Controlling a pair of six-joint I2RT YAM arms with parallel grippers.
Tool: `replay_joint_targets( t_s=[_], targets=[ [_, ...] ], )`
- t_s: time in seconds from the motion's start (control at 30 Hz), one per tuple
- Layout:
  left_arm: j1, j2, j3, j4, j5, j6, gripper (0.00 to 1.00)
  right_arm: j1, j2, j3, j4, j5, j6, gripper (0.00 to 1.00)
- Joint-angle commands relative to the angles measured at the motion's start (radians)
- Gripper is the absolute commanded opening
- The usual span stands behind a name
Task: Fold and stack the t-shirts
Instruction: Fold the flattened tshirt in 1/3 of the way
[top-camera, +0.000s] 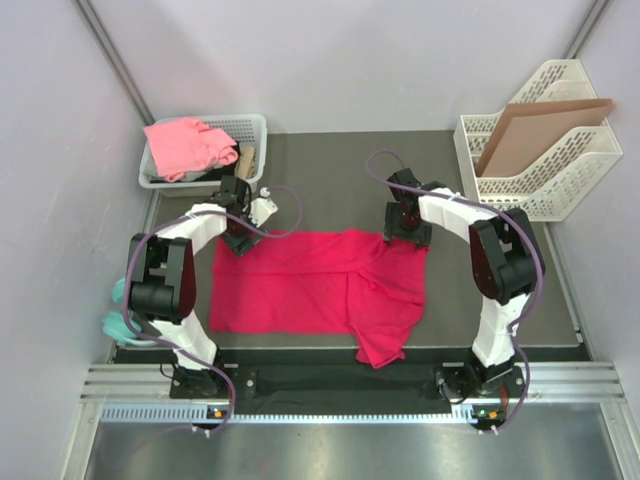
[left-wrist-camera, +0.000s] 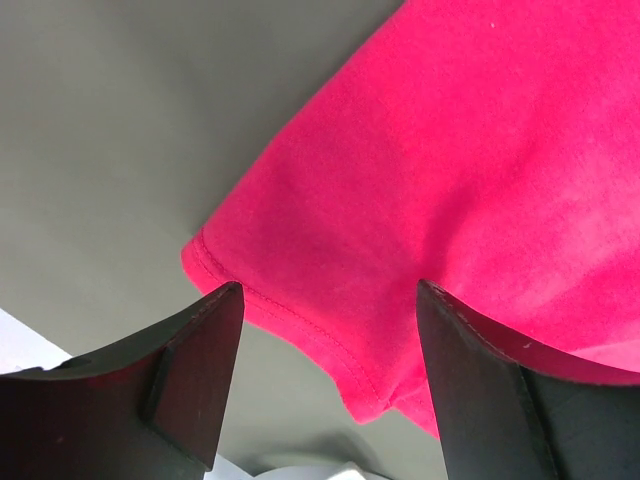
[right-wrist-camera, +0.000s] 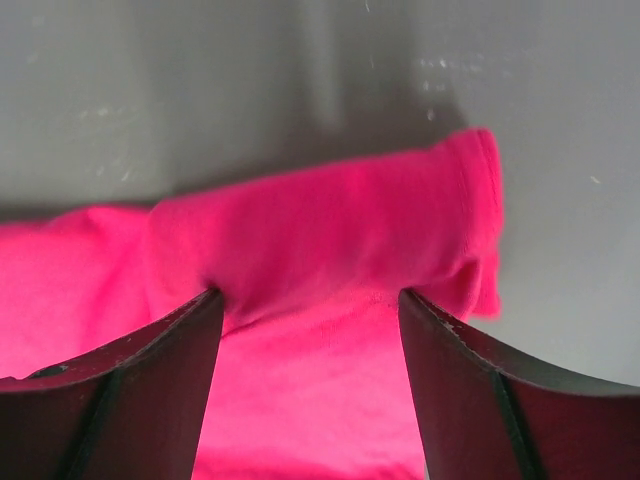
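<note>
Top external only: salmon t-shirt (top-camera: 185, 143) in basket (top-camera: 258, 128)

A white basket (top-camera: 256, 124) stands far left, a white rack (top-camera: 560, 192) with a brown cardboard sheet (top-camera: 535, 132) far right, teal headphones (top-camera: 118, 322) at the near left

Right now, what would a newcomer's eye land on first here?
The crimson t-shirt, spread partly folded across the middle of the dark mat, dominates the scene. The left gripper and right gripper sit at its two far corners, jaws open astride the cloth. At far left, a salmon-pink t-shirt lies bunched in a white basket.
</note>
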Motion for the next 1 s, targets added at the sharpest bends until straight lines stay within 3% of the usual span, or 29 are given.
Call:
replay_joint_targets(
  t_s=[0.0,0.2,0.5,0.77,0.97],
  targets=[
    [-0.002,0.004,-0.002,0.038,-0.010,-0.023,0.74,-0.026,0.043,-0.012,0.066,-0.067,0.006,0.70],
    [-0.002,-0.025,-0.074,0.080,-0.020,-0.013,0.74,-0.084,0.031,-0.113,0.084,-0.036,0.011,0.68],
    [-0.002,-0.054,-0.097,0.089,-0.011,-0.022,0.74,-0.161,-0.130,-0.296,0.100,0.013,-0.009,0.66],
    [-0.003,-0.051,-0.076,0.092,0.006,-0.042,0.74,-0.171,-0.144,-0.296,0.097,0.012,-0.020,0.66],
    [-0.032,0.046,0.028,0.100,0.000,-0.071,0.74,-0.187,-0.082,-0.203,0.067,0.011,-0.023,0.65]
  ],
)
